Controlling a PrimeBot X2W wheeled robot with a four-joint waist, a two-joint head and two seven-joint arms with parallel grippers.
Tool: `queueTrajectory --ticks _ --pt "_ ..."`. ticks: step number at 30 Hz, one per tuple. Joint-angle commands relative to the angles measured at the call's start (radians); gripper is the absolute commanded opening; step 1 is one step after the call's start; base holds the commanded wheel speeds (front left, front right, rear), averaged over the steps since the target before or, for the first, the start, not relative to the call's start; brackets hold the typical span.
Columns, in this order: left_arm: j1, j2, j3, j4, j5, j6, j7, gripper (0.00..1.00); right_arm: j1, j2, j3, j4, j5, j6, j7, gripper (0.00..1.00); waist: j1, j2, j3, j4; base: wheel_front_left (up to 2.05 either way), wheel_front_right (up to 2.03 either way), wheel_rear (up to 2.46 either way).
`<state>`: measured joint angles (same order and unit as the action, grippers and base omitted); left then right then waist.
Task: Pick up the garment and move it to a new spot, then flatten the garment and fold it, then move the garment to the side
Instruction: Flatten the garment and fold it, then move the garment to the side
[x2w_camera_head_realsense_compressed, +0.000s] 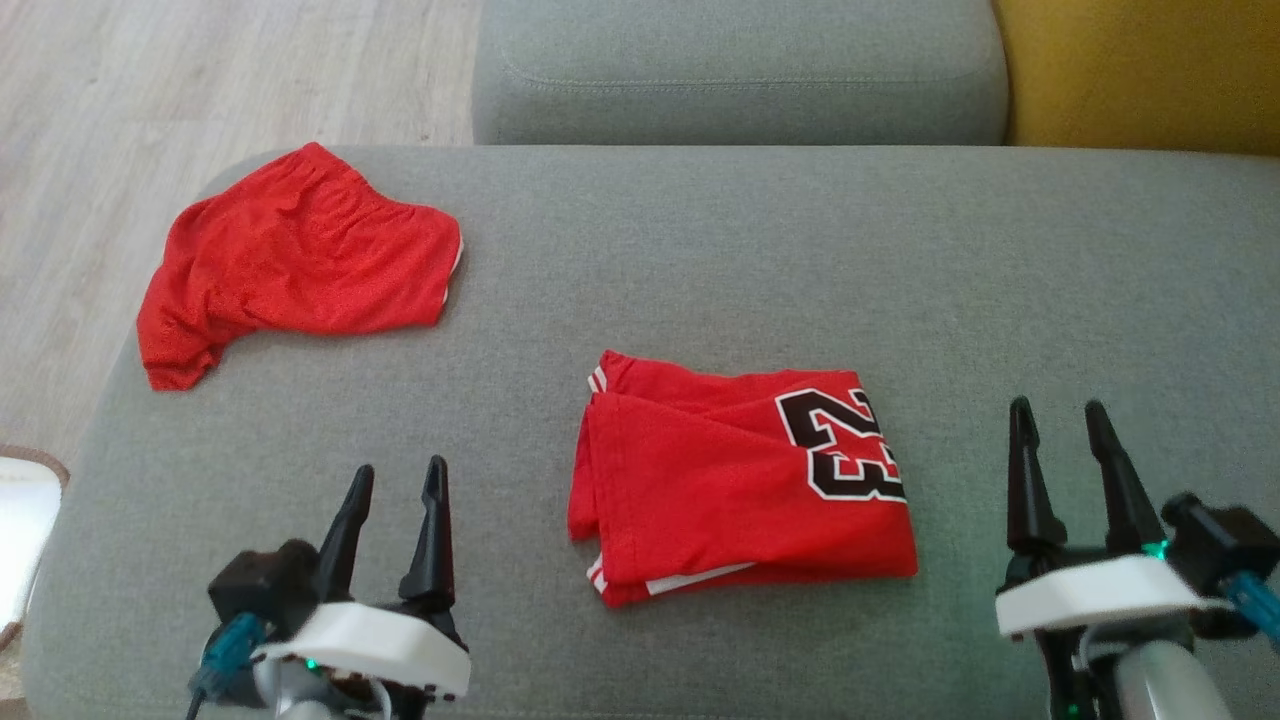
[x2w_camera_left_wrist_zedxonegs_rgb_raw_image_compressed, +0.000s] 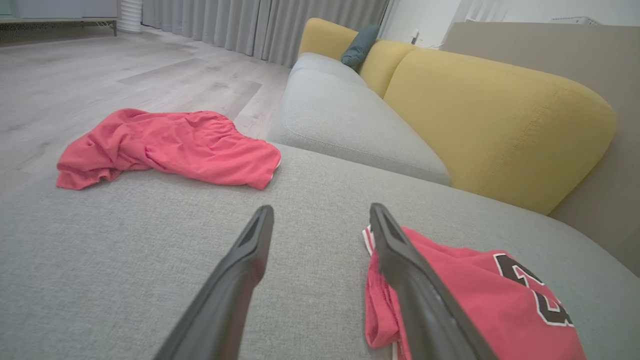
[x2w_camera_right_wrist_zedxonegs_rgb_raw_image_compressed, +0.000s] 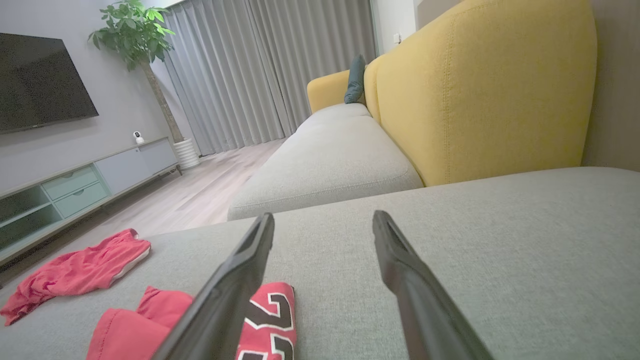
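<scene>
1. The left gripper (x2w_camera_head_realsense_compressed: 400, 468) has its fingers spread wide and holds nothing. It hovers over the grey seat (x2w_camera_head_realsense_compressed: 700, 250), touching no cloth.
2. The right gripper (x2w_camera_head_realsense_compressed: 1058, 405) is also fully spread and empty.
3. The folded jersey (x2w_camera_head_realsense_compressed: 720, 480) lies between the two pairs of fingers, level with their tips and inward of each. Its long axis runs crosswise from one gripper to the other. Neither arm is clearly nearer: the left fingers face the layered edge and the right fingers face the numbered end.
4. The jersey is red and folded into a compact, flat rectangle. A black, white-outlined "23" shows at the end towards the right fingers, and white trim shows at the stacked edges. The fold looks finished, so shifting it aside is probably what remains.
5. Well beyond the left fingers and outward of them, a second red garment (x2w_camera_head_realsense_compressed: 300, 260) lies rumpled near the seat's corner.
</scene>
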<state>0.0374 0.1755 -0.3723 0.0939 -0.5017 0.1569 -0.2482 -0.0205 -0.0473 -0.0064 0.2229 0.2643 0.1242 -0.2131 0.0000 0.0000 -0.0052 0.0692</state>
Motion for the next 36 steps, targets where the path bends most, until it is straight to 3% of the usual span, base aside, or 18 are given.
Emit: queueTrajectory --ticks 1,28,36 --pt "-0.035 -0.005 0.044 -0.03 0.011 -0.007 -0.013 1.0 -0.023 -0.003 0.021 -0.04 -0.007 0.007 -0.015 1.0 0.0 0.0 -0.002 0.001 0.0 0.0 0.0" --pt "-0.006 -0.083 0.148 0.003 0.111 -0.086 -0.013 1.0 -0.003 -0.003 0.024 -0.041 -0.037 0.007 0.0 1.0 0.0 0.0 -0.002 0.003 0.0 0.0 0.0" --pt "-0.015 -0.094 0.155 0.001 0.126 -0.099 -0.014 1.0 -0.058 -0.003 0.016 -0.004 -0.137 0.007 0.136 1.0 0.0 0.0 0.025 0.018 0.0 0.0 0.0"
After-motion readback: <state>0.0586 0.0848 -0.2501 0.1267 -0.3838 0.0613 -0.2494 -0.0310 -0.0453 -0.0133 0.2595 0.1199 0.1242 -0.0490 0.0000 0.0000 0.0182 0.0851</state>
